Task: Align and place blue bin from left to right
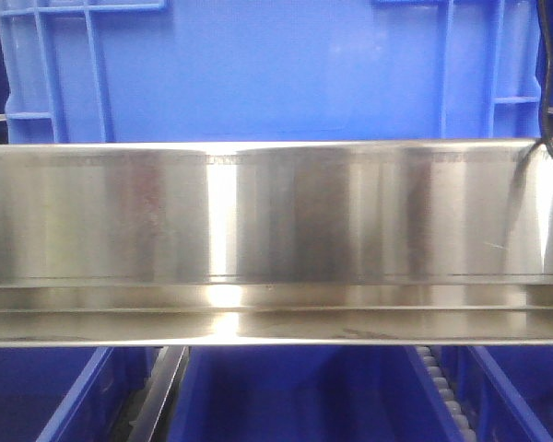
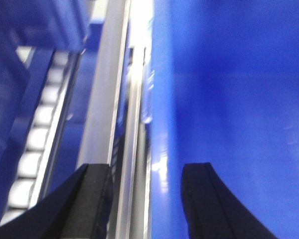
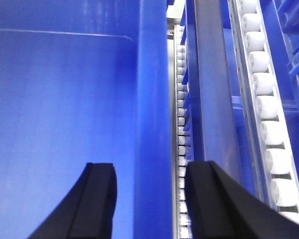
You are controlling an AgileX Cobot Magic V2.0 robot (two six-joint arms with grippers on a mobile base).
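Bright-blue rigid plastic crate (image 1: pixel 276 74), smooth side panel, grid ribs at corners; left claw (image 2: pixel 145 167) and right claw (image 3: pixel 150 164) spread wide.

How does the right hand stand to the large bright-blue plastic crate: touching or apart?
Apart. Right wrist view: the right hand straddles the crate wall, a gap beside each finger.

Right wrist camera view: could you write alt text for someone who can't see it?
Two black fingers stand apart at the bottom of the frame, and between them shows the edge of a bright blue bin whose smooth wall fills the left side. To the right run a grey metal rail and tracks of white rollers.
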